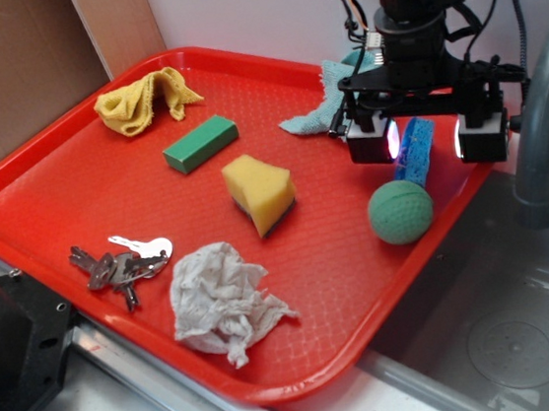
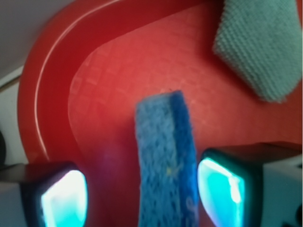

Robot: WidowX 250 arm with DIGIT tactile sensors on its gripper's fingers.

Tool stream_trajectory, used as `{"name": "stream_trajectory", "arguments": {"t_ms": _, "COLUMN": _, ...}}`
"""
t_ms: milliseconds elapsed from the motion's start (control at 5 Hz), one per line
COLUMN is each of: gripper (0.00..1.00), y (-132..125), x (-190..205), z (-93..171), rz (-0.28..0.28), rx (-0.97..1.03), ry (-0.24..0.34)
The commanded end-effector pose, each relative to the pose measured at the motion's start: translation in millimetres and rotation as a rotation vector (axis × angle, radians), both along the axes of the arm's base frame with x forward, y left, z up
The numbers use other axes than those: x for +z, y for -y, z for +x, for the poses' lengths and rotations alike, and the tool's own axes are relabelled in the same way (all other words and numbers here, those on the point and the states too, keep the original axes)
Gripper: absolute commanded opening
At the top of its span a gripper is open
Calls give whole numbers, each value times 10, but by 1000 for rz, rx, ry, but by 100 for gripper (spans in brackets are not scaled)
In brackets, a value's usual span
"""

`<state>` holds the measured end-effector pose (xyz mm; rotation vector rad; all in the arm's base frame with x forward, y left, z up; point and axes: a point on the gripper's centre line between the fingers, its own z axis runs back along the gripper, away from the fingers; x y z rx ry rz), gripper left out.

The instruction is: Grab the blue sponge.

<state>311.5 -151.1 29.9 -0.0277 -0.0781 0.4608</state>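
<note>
Red tray (image 1: 73,179) fills your workspace, with a steel sink beyond its 3 o'clock edge. Your gripper (image 1: 426,139) hangs at the tray's 2 o'clock corner, jaws spread apart, the blue sponge (image 1: 415,150) standing on edge between them. In your wrist view the blue sponge (image 2: 165,161) sits close to the right finger (image 2: 222,189), with a clear gap on the left side. You'll see the green ball (image 1: 400,212) just beside it toward 6 o'clock, the teal cloth (image 1: 316,113) toward 10 o'clock.
</note>
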Motion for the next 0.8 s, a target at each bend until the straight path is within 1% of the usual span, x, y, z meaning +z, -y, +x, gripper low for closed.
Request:
{"name": "stream_trajectory", "arguments": {"t_ms": 0, "gripper": 88, "y": -406, "x": -101, "z": -271, "rz": -39, "rx": -11, "ry": -12}}
{"name": "stream_trajectory", "arguments": {"t_ms": 200, "gripper": 0, "y": -450, "x": -164, "z": -332, "rz": -38, "rx": 0, "ry": -32}}
{"name": "stream_trajectory", "arguments": {"t_ms": 400, "gripper": 0, "y": -491, "x": -87, "z": -570, "rz": -30, "rx": -23, "ry": -9}}
{"name": "stream_trajectory", "arguments": {"t_ms": 600, "gripper": 0, "y": -638, "x": 405, "z": -562, "rz": 12, "rx": -83, "ry": 48}}
